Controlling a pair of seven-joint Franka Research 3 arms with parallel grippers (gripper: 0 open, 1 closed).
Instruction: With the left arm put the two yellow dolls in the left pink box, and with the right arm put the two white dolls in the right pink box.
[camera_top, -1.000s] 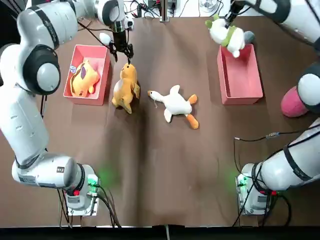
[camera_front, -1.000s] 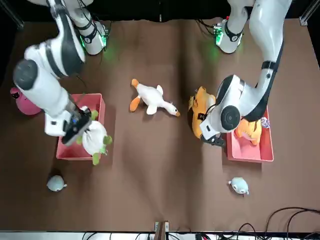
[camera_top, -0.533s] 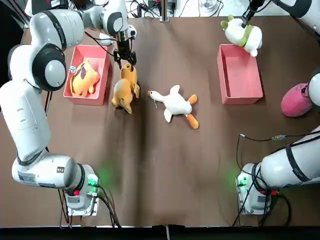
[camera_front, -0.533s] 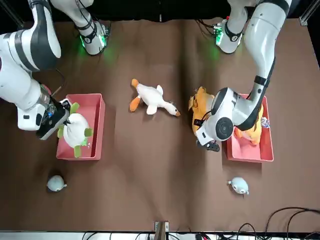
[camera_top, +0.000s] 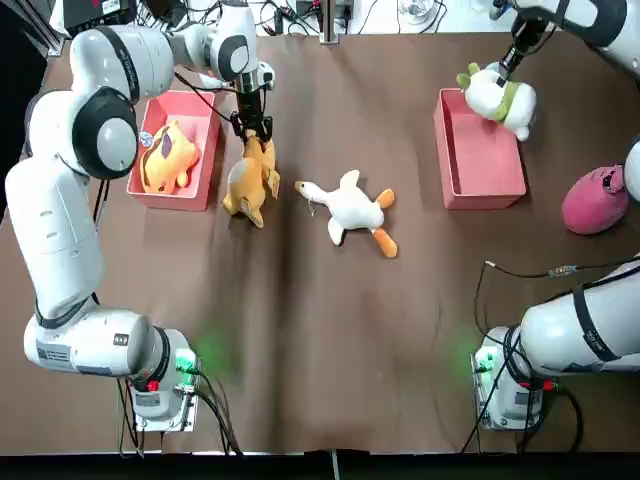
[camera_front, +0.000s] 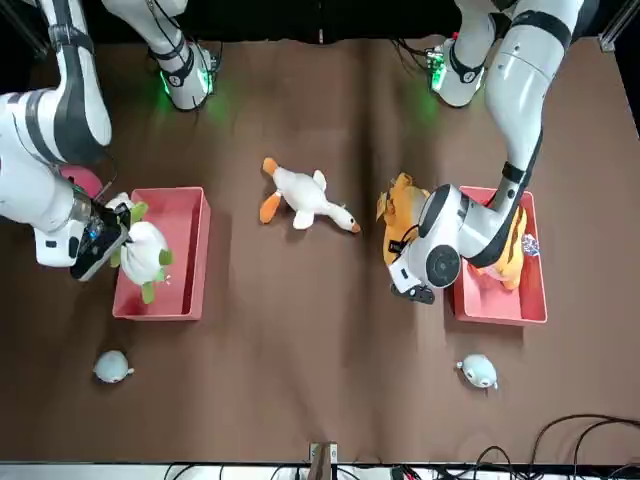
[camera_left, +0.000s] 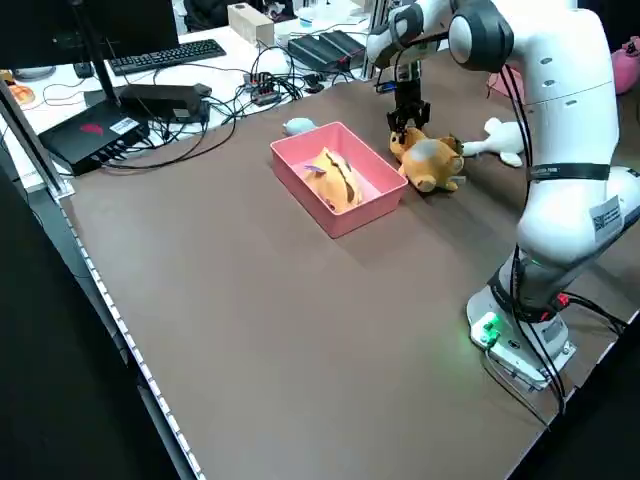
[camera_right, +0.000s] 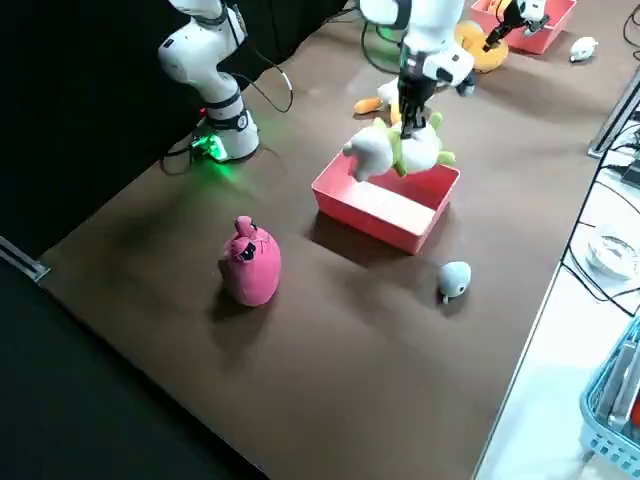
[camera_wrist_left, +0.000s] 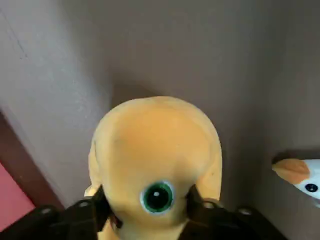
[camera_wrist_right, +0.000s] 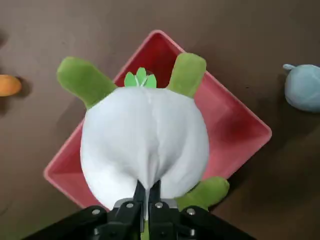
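Top view first, from left to right: the left pink box (camera_top: 178, 190) sits near the table's far left part with one yellow doll (camera_top: 166, 155) lying inside it. Just beside the box's right wall lies the second yellow doll (camera_top: 250, 180) on the brown table (camera_top: 320, 330), and the left gripper (camera_top: 253, 131) is down on that doll's far end. In the left wrist view its fingers (camera_wrist_left: 95, 210) press in on both sides of the doll's head, around the green eye, so the jaws are clamped on the second yellow doll, which rests on the table.

Near the table's middle a white duck doll (camera_top: 350, 210) with orange feet lies flat, apart from both boxes.

Farther right stands the right pink box (camera_top: 452, 160). The right gripper (camera_top: 512, 68) hangs above the box's far right corner, its jaws pinched together on the fabric of a white doll with green limbs (camera_top: 498, 98); that doll dangles clear of the box floor, partly over the rim. The right wrist view shows the doll's white body directly over the box's interior.

At the far right edge stands a pink plush toy (camera_top: 596, 200). In the front view, two small pale blue toys (camera_front: 112, 367) lie on the table near the camera, each one in front of a box.
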